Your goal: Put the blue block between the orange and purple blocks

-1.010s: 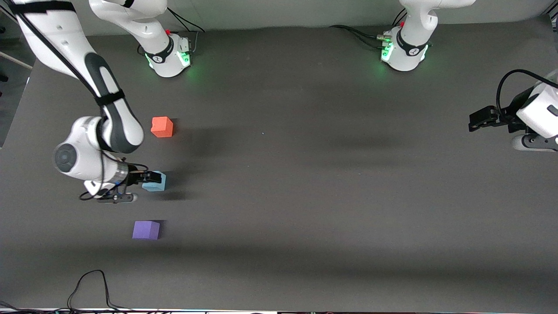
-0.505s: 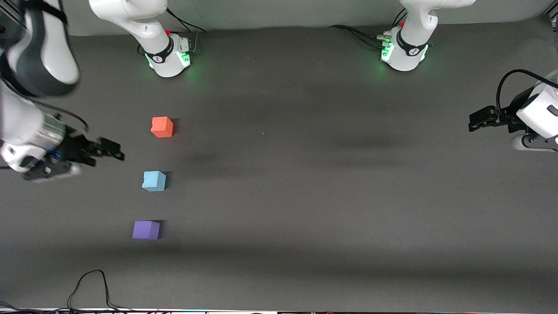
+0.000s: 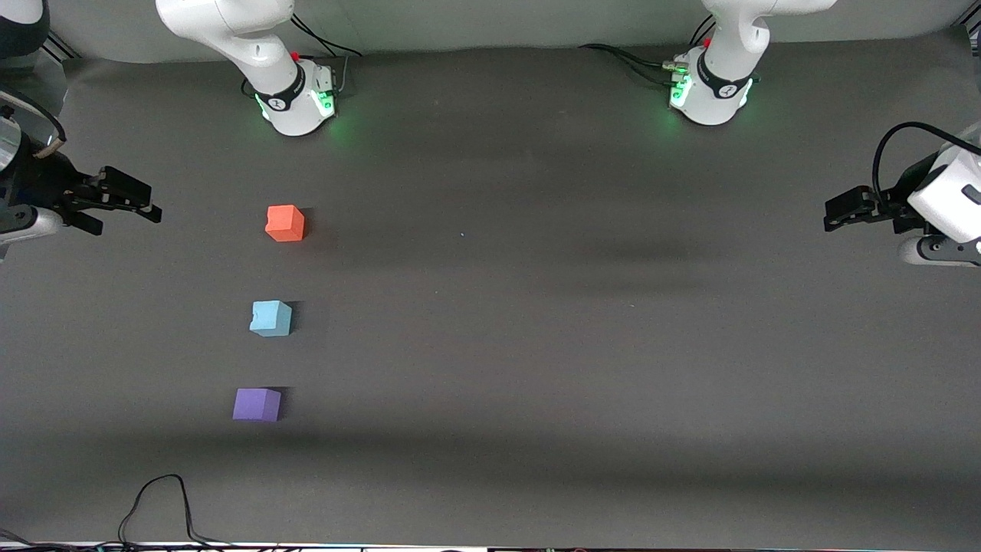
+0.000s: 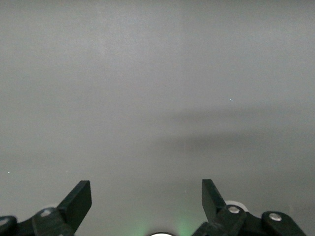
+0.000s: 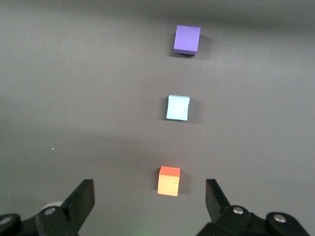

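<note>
Sitting: blue block (image 3: 270, 318) between orange block (image 3: 285, 223), purple block (image 3: 257, 404).

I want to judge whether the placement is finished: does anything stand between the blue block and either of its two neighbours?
Nothing visible does. The blue block sits on bare table between the orange block and the purple block, touching neither.

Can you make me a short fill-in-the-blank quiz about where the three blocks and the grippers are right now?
1. The blue block rests on the table between the orange block and the ____ block.
2. The block nearest the front camera is ____.
3. The right gripper is open and holds ____.
4. The left gripper waits at the left arm's end, fingers ____.

Answers: purple; purple; nothing; open
</note>
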Action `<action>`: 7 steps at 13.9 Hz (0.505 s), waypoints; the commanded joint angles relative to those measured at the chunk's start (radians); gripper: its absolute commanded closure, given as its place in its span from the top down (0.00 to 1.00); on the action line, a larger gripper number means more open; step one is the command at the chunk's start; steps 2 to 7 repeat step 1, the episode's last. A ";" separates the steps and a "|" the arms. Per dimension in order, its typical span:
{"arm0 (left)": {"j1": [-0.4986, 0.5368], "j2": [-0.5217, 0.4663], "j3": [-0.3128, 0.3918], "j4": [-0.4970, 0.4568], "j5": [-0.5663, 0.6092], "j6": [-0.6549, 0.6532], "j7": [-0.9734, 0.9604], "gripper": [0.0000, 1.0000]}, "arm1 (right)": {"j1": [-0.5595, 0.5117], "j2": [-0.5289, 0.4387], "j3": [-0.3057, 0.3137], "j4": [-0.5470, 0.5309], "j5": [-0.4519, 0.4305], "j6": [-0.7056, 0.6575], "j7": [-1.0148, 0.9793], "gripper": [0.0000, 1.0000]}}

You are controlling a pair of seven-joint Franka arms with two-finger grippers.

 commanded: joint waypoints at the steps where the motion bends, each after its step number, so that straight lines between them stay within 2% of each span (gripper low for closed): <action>1: 0.002 -0.013 -0.002 -0.016 0.006 0.006 -0.001 1.00 | 0.024 -0.003 -0.012 0.008 -0.016 -0.015 0.025 1.00; 7: 0.002 -0.013 -0.002 -0.016 0.006 0.006 -0.001 1.00 | 0.024 -0.003 -0.012 0.008 -0.016 -0.015 0.025 1.00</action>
